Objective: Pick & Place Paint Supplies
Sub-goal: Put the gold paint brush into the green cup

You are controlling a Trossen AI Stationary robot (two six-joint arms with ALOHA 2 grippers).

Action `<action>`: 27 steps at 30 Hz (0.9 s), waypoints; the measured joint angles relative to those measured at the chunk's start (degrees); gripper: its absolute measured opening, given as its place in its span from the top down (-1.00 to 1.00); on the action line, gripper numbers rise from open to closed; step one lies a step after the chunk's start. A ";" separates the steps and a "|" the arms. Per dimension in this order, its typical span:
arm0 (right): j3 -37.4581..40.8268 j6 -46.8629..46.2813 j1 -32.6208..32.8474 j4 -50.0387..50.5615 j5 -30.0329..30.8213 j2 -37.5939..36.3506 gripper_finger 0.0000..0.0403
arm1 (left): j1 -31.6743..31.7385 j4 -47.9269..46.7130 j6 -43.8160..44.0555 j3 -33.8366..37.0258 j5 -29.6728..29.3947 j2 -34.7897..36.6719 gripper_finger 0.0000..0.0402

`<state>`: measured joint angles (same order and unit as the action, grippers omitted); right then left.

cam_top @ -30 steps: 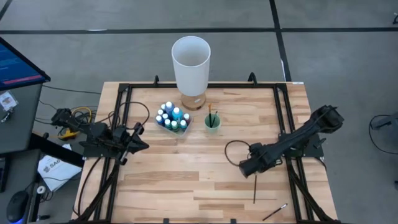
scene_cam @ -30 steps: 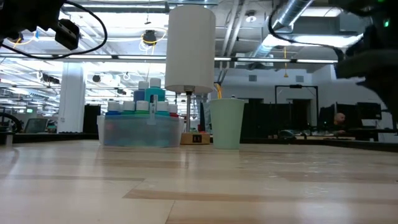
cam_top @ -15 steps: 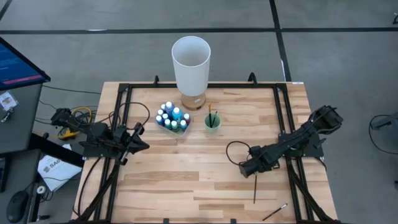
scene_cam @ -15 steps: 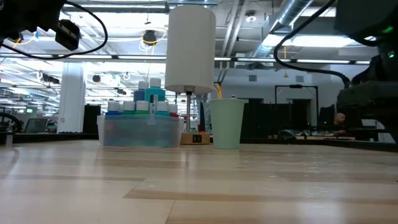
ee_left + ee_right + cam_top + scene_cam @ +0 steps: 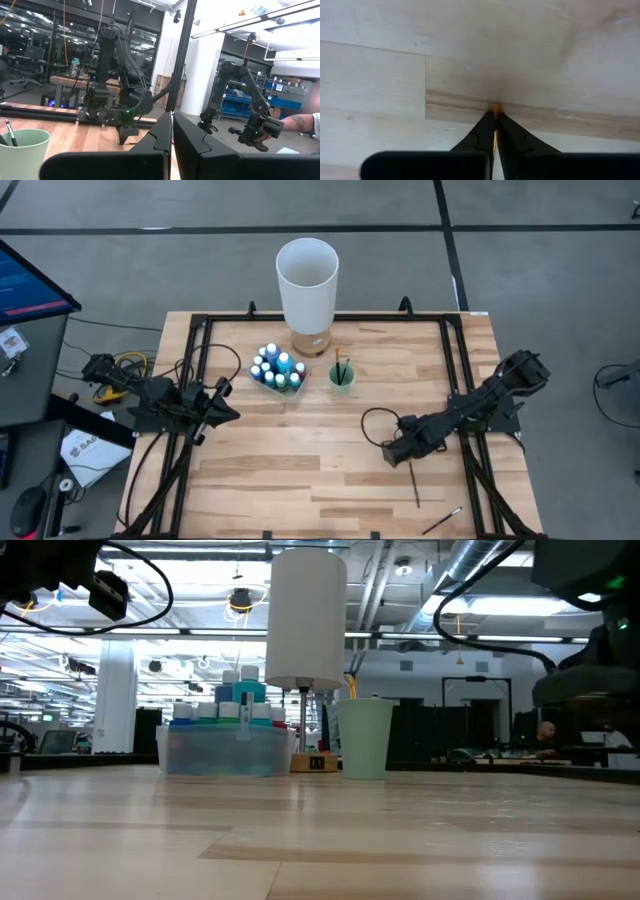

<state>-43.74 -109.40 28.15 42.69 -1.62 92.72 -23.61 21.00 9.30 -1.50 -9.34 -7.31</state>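
Note:
My right gripper (image 5: pixel 495 118) points down at the table's right half and is shut on a thin dark brush (image 5: pixel 413 486), whose orange end shows between the fingertips. A second brush (image 5: pixel 441 521) lies flat near the front edge. Several white-capped paint bottles (image 5: pixel 277 367) stand in a clear tray (image 5: pixel 228 752) at the back. Beside the tray a green cup (image 5: pixel 342 375) holds two brushes leaning on its rim. My left gripper (image 5: pixel 232 415) waits shut at the left edge. My right gripper pinches the brush at its orange end (image 5: pixel 496 107) between its two fingertips, coming from above and pointing down. The orange bit shows just past the fingertips, against the wood. The rest of the dark handle (image 5: pixel 416 498) lies on the table toward the near edge.
A tall white cylinder (image 5: pixel 307 280) stands on a wooden base at the back middle, just behind the tray and cup. Black frame rails (image 5: pixel 462 395) run along the table's left and right sides. Bare wood lies across the table's middle and front left.
My right gripper has come down onto the table and shut on the brush's end. The brush has swung a little: its free end has moved toward the table's right edge, and the held end has stayed in place.

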 joint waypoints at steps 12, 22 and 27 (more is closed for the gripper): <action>-13.74 9.47 -1.30 13.69 36.08 -2.49 1.00 | 0.02 0.14 0.02 0.00 0.10 0.02 0.99; -22.09 26.37 -5.09 11.13 62.66 -7.96 1.00 | 0.02 0.67 0.01 -0.09 0.01 -1.02 0.99; -22.39 39.90 -7.35 0.34 75.46 -7.00 1.00 | 0.00 0.63 0.02 -0.09 -0.09 -1.07 0.99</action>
<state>-66.13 -69.50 20.79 43.03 73.84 85.73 -23.61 21.63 9.32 -1.58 -9.43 -8.38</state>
